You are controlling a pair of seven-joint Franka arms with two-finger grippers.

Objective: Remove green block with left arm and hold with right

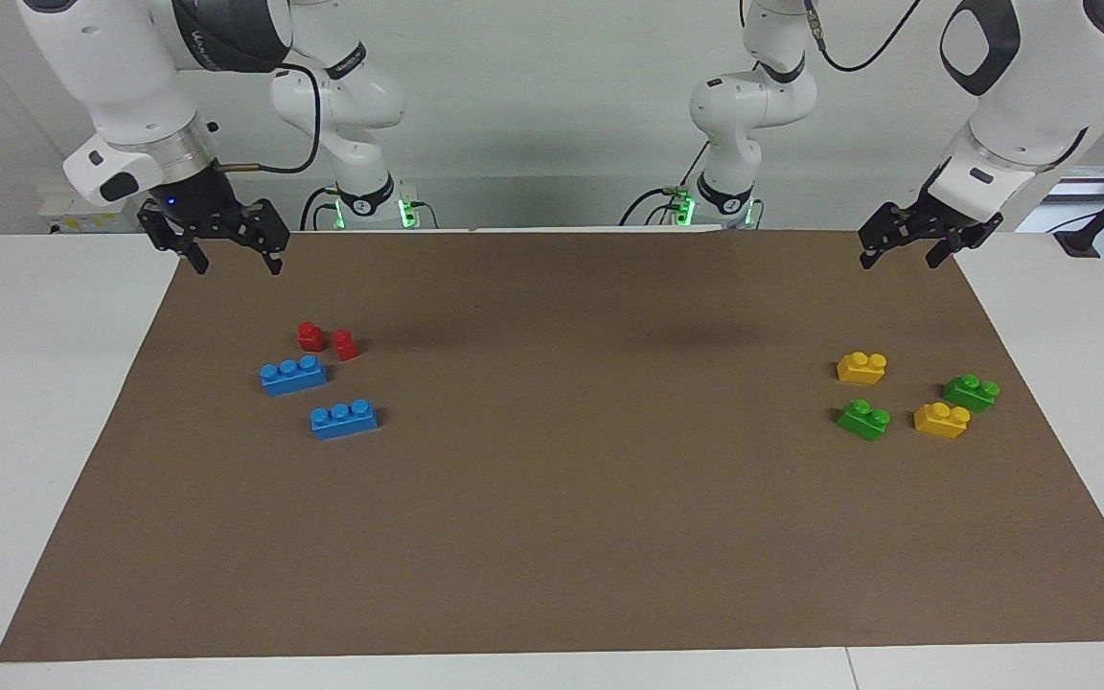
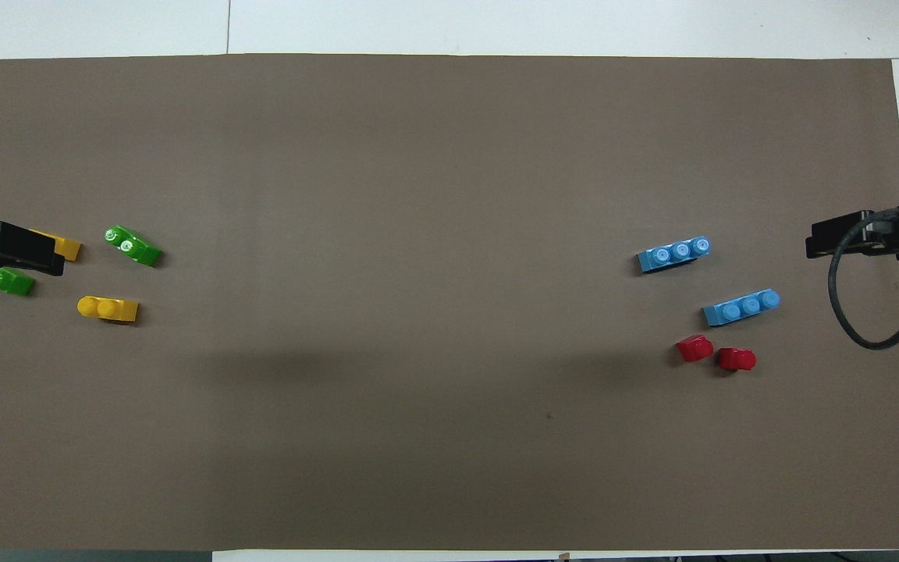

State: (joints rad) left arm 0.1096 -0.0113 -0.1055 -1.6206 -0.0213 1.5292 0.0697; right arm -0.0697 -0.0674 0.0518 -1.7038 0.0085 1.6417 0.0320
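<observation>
Currently nothing is grasped: left gripper [image 1: 908,245] spread wide above the mat's edge, green block [image 1: 864,419] untouched; descent needed. Right gripper [image 1: 222,244] waits, likewise spread.

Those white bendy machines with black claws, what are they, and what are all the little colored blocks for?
They are two robot arms. Both pictures show the same table: one looks at the robots from the front, the other looks down from above their end.

On the brown mat lie toy bricks. Toward the left arm's end are two green blocks and two yellow blocks. Toward the right arm's end are two blue bricks and two small red bricks.

The left claw hangs open in the air above the mat's edge, holding nothing. The right claw waits open at its own end, also holding nothing. No brick has been picked up yet.
</observation>
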